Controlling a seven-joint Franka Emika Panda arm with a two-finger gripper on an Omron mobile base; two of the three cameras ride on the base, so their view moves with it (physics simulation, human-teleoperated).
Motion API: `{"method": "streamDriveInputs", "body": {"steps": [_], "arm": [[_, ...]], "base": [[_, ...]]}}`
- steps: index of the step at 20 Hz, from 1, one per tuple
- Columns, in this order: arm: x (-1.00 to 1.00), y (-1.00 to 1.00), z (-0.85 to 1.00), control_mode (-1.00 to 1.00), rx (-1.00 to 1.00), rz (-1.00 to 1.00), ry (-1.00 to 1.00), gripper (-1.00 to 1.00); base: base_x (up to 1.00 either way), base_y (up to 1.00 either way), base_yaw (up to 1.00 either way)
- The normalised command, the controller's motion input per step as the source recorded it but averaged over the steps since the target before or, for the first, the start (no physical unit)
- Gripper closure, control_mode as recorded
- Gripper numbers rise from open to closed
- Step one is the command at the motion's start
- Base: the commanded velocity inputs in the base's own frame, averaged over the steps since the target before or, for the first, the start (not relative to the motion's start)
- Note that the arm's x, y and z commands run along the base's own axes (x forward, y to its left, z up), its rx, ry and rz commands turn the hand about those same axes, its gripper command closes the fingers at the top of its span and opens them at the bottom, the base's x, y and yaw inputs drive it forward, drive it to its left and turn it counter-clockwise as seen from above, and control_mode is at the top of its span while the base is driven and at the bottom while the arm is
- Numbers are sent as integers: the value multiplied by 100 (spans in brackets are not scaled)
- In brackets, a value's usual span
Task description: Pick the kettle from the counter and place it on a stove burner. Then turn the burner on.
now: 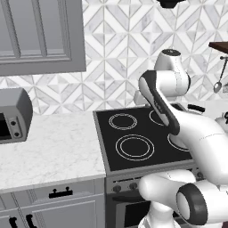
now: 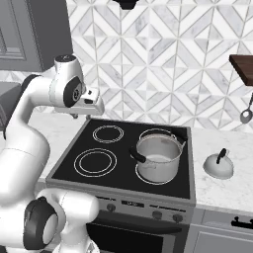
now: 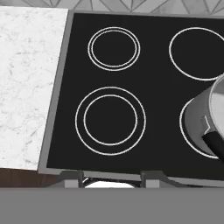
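Note:
The kettle (image 2: 219, 167), small, domed and silvery with a black arched handle, stands on the counter (image 2: 232, 193) to the right of the stove (image 2: 184, 184). My gripper (image 3: 111, 178) hangs high over the stove's left half, far from the kettle. It is open with nothing between its fingers. In the right base view the gripper (image 2: 79, 113) hovers above the stove's back left corner. The large double-ringed stove burner (image 3: 110, 120) lies bare at the front left, directly below the hand. A row of dark knobs (image 2: 157, 214) runs along the steel front.
A steel pot (image 2: 158, 158) with black side handles sits on the front right ring. A smaller double ring (image 3: 113, 48) lies at the back left. A grey toaster oven (image 1: 13, 118) stands on the left counter (image 1: 49, 147). A ladle (image 2: 246, 116) hangs under a wooden shelf (image 2: 242, 66).

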Motion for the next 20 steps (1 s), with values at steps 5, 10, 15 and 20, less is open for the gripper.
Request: {"method": "streamDriveInputs", "body": {"steps": [5,10,15,20], "arm": [[-27,-1,0,-100,0,-1,-7,-100],[-38,-44,3,-100,1,-13,-16,-100],[-24,-91,18,-100,3,-21,-16,-100],[-1,-100,26,-100,9,-30,-7,-100]], "base": [[0,0,0],[0,0,0],[0,0,0],[0,0,0]]}}
